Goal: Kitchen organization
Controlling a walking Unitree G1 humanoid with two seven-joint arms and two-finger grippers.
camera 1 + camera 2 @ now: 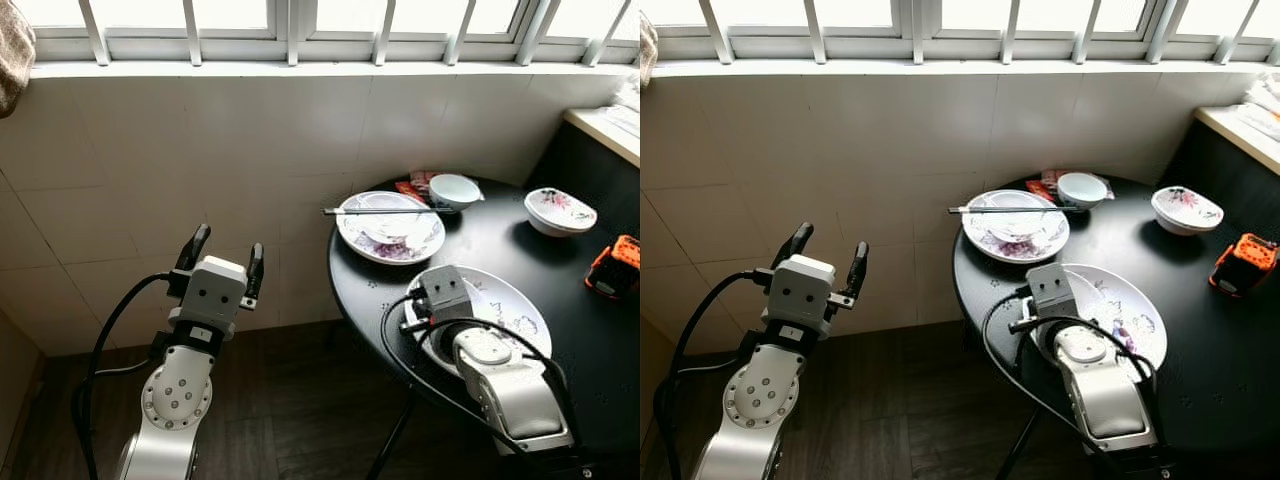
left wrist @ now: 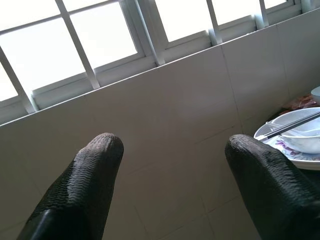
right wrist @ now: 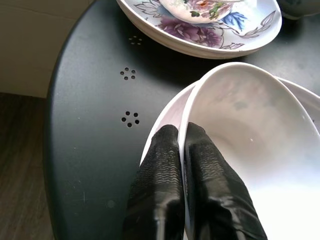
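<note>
Left gripper (image 1: 222, 252) raised in open air off the left edge of the desk (image 1: 500, 250), fingers (image 2: 85, 185) spread apart, nothing between them, aimed up toward the tiled wall (image 1: 200, 170) and the window (image 2: 100, 45); arm bent at the elbow, idle by the look of it. On the round black desk, some dishes are stacked, others stand apart. Flowered plate (image 1: 390, 235) at the far left of the desk carries a small bowl with chopsticks (image 1: 385, 211) laid across it; just behind it a white bowl (image 1: 455, 190) with a red packet (image 1: 412, 190) beside it. Nearer, a second large plate (image 1: 505, 305) with a white bowl (image 3: 250, 130) resting in it. Right gripper (image 3: 181, 150) is down at this bowl's left rim, fingers (image 3: 160, 180) clenched on the rim, one outside the wall and one inside; right arm reaches forward and low over the desk edge, wrist angled down, cable looped around it. Further right, a flowered bowl (image 1: 560, 212) stands alone, and an orange object (image 1: 615, 265) sits near the desk's right side. Judgement: task early. One bowl gripped, not clearly lifted off the plate; every other dish remains to be gathered or moved.
</note>
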